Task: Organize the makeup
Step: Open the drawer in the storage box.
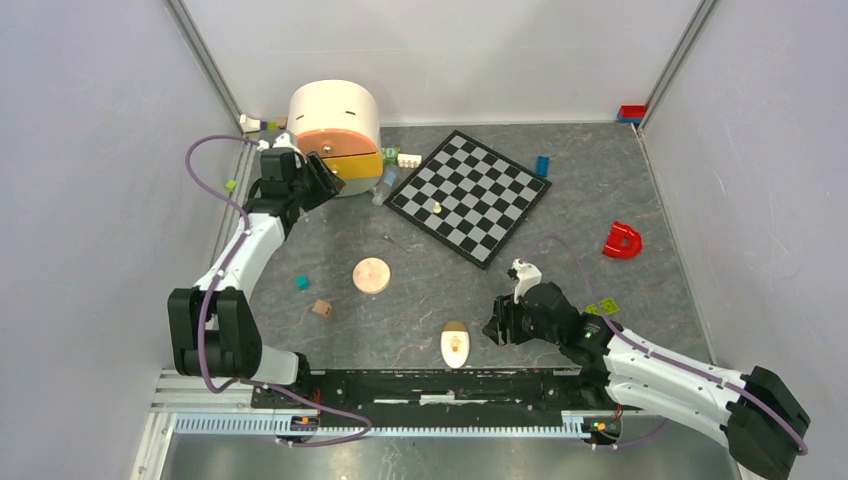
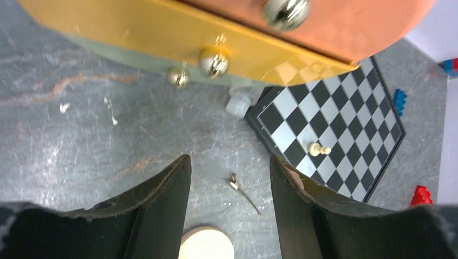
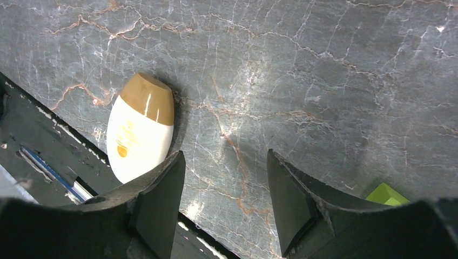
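Looking from above, we find the cream oval (image 1: 455, 345) just beside the right gripper (image 1: 497, 328), at its 9 o'clock, with its long axis running 12 to 6 and the brown cap at 12. Our right jaws stand parted and empty. The left gripper (image 1: 322, 182), likewise parted and empty, is well apart at the drawer unit (image 1: 335, 130). We judge the right arm nearer.

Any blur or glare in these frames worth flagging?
Left wrist: the yellow drawer is soft, its knob glinting, its front mirroring the chessboard. Right wrist: a bright sheen on the table; the cream oval bottle is sharp. Top external: evenly lit, crisp.
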